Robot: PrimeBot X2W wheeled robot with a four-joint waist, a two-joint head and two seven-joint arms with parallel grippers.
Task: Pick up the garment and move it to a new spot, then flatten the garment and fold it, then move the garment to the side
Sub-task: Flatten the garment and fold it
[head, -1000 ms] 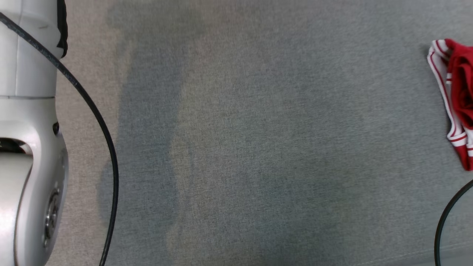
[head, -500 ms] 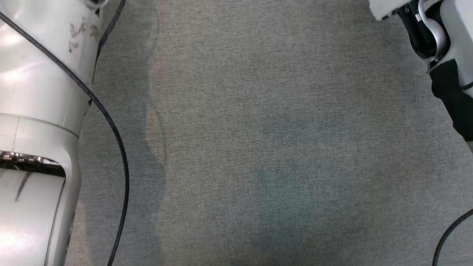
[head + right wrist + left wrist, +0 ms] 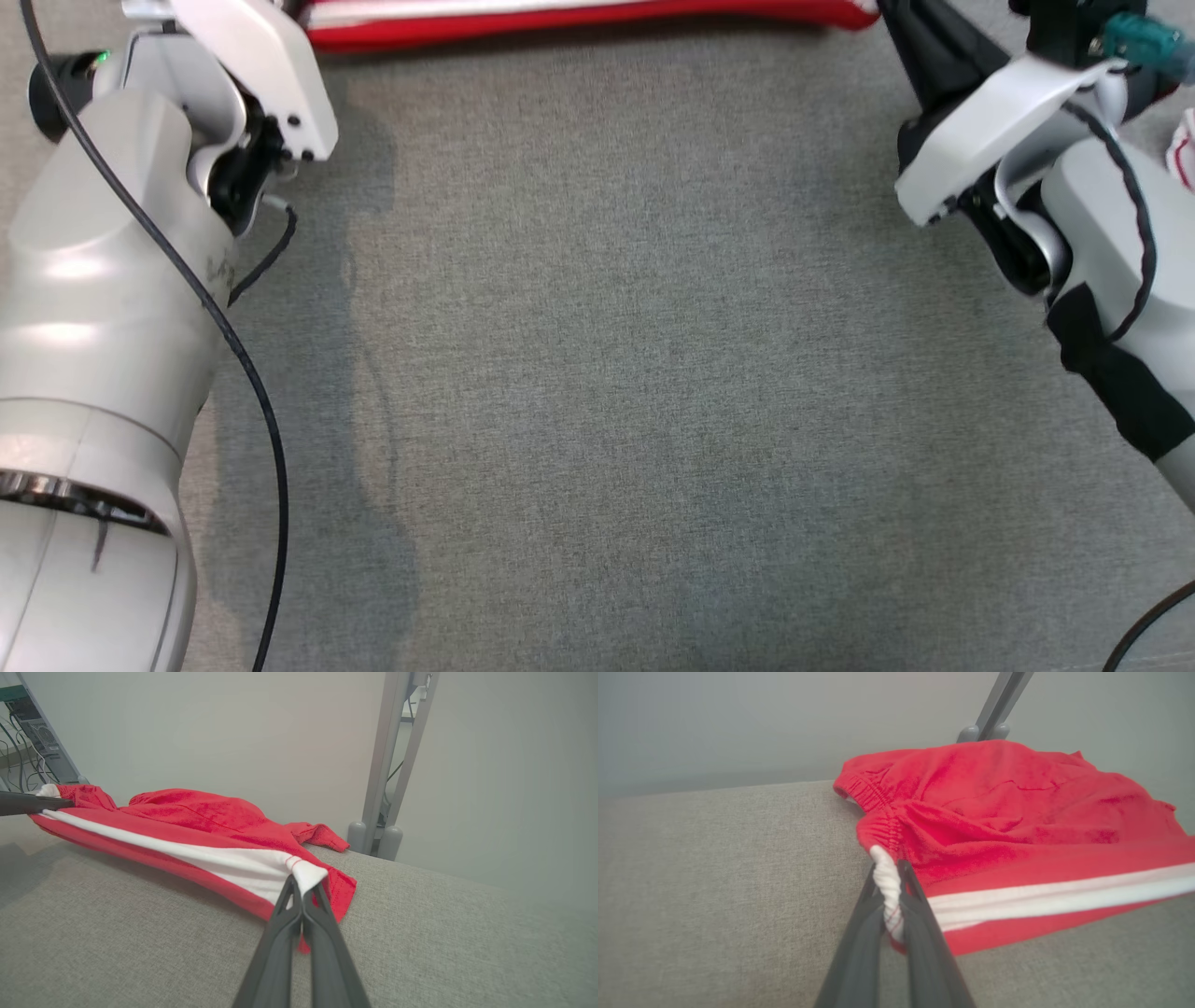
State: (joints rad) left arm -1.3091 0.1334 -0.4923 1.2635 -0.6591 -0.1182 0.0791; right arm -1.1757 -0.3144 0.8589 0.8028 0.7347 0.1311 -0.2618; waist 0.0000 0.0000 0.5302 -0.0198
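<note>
Now holding a red garment [image 3: 1017, 812] stretched along the far edge of the grey tabletop [image 3: 607, 373], left hand [image 3: 889, 877] and right hand [image 3: 302, 882] each clamped on a white-striped corner; likely soft, light, limp, best gripped by corners.

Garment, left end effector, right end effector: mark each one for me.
garment [image 3: 1017, 812], left wrist view, on the red body fabric above the white stripe.
left end effector [image 3: 888, 877], left wrist view, between the fingertips pinching the white gathered edge.
right end effector [image 3: 303, 887], right wrist view, between the fingertips pinching the white stripe's end.
</note>
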